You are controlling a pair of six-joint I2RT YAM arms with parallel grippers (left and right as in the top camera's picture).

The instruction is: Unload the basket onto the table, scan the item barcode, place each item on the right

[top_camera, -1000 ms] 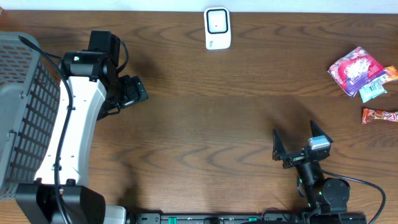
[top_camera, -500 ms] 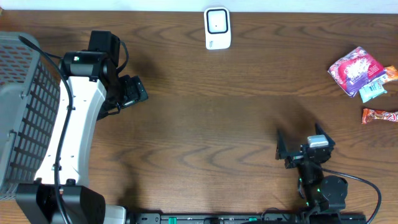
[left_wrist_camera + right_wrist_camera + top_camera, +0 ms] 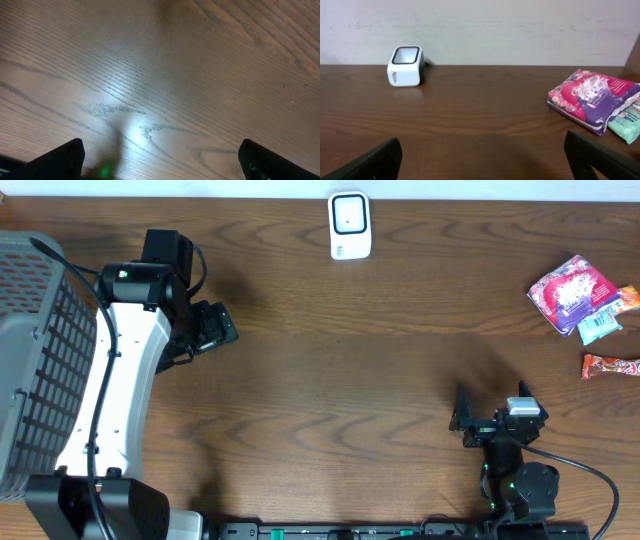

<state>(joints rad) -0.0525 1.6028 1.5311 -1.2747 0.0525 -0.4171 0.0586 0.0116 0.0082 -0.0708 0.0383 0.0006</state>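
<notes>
Snack packets lie in a loose cluster at the table's right side. A pink-and-purple packet [image 3: 570,292] rests flat and slantwise to the table edges, a teal packet [image 3: 600,325] touches its near-right corner, and a red bar [image 3: 610,366] sits just apart, nearer the robot and cut off by the picture's border. None is held.

From the right gripper [image 3: 490,405] the pink packet lies ahead and to the right; the right wrist view shows it forward-right with one corner turned toward the camera. That gripper's jaws stand wide and empty, well above bare wood near the robot's side of the table [image 3: 330,380]. The left gripper [image 3: 220,328], also wide and empty, sits well apart across the table beside the grey basket [image 3: 40,360], so the right arm is clearly the nearer one.

The white scanner [image 3: 350,225] stands at the far edge, ahead-left of the right gripper, its window facing up. Bare wood lies between gripper, packets and scanner, so both reach and carry look unobstructed. I judge the tight spot to be the packets' closeness to one another and to the right edge.
</notes>
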